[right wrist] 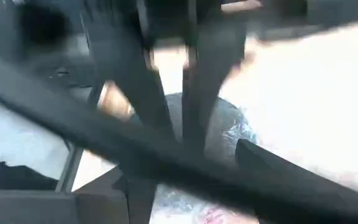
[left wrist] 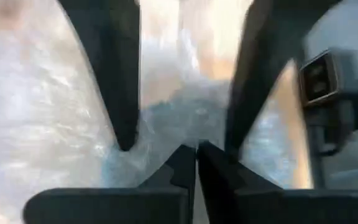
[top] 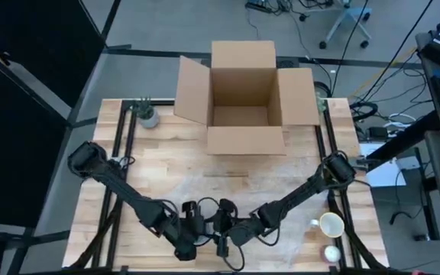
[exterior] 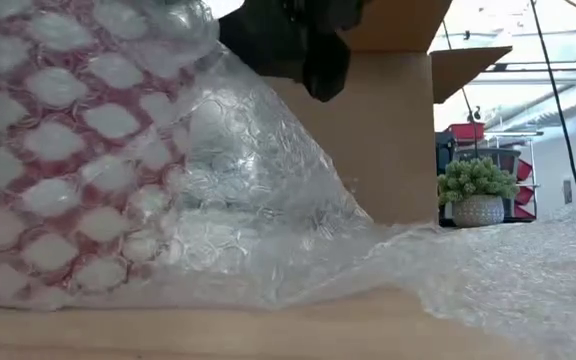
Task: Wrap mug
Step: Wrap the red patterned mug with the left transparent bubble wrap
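The mug (exterior: 58, 160) shows only as a red shape under bubble wrap (exterior: 268, 230), sitting on the bench (top: 205, 179) at its near edge, well apart from the open cardboard box (top: 243, 99) at the far side. From table height the bundle bulks large, and a loose skirt of wrap trails off it across the wood.

Both arms crowd in over that bundle. The left gripper (top: 186, 246) and the right gripper (top: 228, 237) sit almost touching one another, on the near side of the bench from the box. In the left wrist view its fingers (left wrist: 120, 93) stand fairly wide, with wrap bunched between them and no clear pinch on it. The right one's fingers (right wrist: 197, 93) look close together, pressing on or into the wrap, but I cannot tell whether they truly hold it.

A second, cream mug (top: 330, 225) stands off to the right of the box's near corner, and a small potted plant (top: 148, 114) sits just left of the box.

My worry is the loose sheet: if one gripper lets go, the wrap could spring open and bare the mug. With the two grippers so near, they might also knock each other, or nudge the bundle off the near edge.

I can read no brand, label or writing anywhere.
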{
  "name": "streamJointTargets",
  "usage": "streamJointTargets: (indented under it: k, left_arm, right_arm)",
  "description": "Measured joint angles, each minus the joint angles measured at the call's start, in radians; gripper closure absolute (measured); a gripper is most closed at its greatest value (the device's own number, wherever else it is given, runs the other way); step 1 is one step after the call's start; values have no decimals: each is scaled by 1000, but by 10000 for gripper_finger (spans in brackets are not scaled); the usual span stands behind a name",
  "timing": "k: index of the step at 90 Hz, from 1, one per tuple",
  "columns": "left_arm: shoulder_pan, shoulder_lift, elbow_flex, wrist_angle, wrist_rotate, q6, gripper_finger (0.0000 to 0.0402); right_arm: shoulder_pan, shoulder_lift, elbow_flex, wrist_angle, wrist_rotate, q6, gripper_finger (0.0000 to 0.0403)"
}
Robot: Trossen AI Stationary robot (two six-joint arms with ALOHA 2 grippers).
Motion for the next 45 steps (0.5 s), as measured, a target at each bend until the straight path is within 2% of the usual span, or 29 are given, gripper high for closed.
streamJointTargets:
  k: [17,26,34,45]
  left_arm:
    - [-15,-103,2,-72,-80,26,396]
    - [-21,-147,5,-119,-205,25,396]
    - [-13,-147,4,-217,-276,3,396]
    - [16,-117,-30,-251,-293,-53,396]
  right_arm:
    - [-2,-1,-2,-3,2,-17,206]
    - [2,-1,-2,-1,1,-22,206]
    - [3,-2,-3,-2,-2,-31,206]
    - [7,-2,-3,2,-5,-34,206]
